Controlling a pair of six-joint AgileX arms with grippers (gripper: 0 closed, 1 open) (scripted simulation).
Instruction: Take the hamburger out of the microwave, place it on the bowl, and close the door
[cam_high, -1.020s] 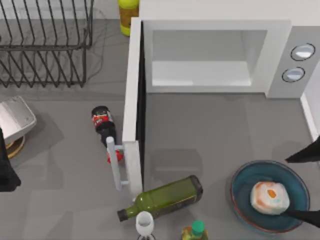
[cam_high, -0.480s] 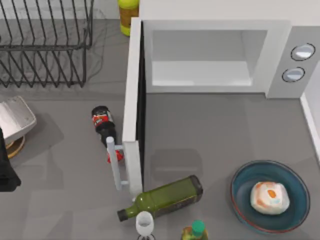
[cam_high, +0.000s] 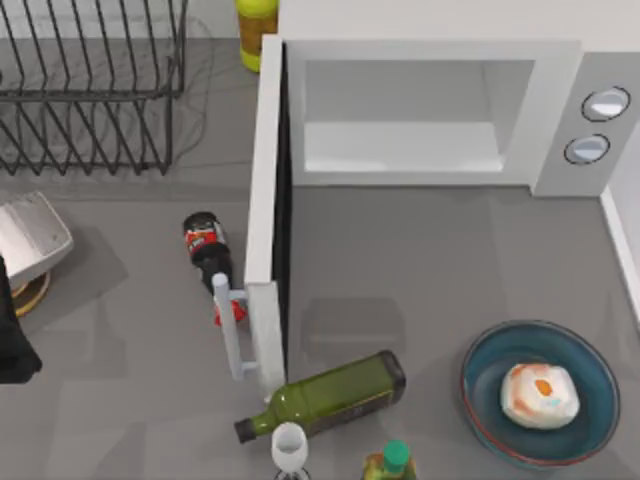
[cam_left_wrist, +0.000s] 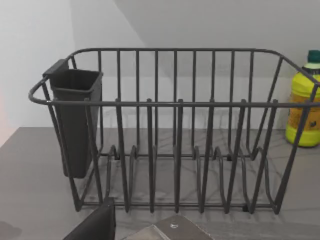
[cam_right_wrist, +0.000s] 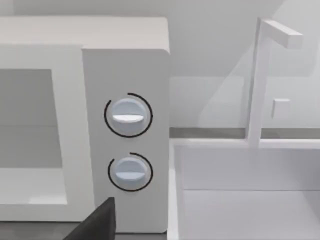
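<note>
Left gripper (cam_left_wrist: 97, 226) is waiting at the table's left edge, facing the dish rack (cam_left_wrist: 175, 130); you cannot tell whether it is apart or together. Off to its right the door (cam_high: 265, 215) is standing wide open, its handle (cam_high: 230, 325) on the near side. The hamburger (cam_high: 540, 395) is already lying in the bowl (cam_high: 485, 385), far beyond the door.

You are risking 2 things. Reaching for the handle could knock the cola bottle (cam_high: 210, 255) lying beside it. The swinging door could also clip the green bottle (cam_high: 330, 397) at its free end. Right gripper (cam_right_wrist: 97, 222) is idling before the microwave (cam_high: 560, 110) knobs (cam_right_wrist: 128, 116), and you cannot tell its state either
</note>
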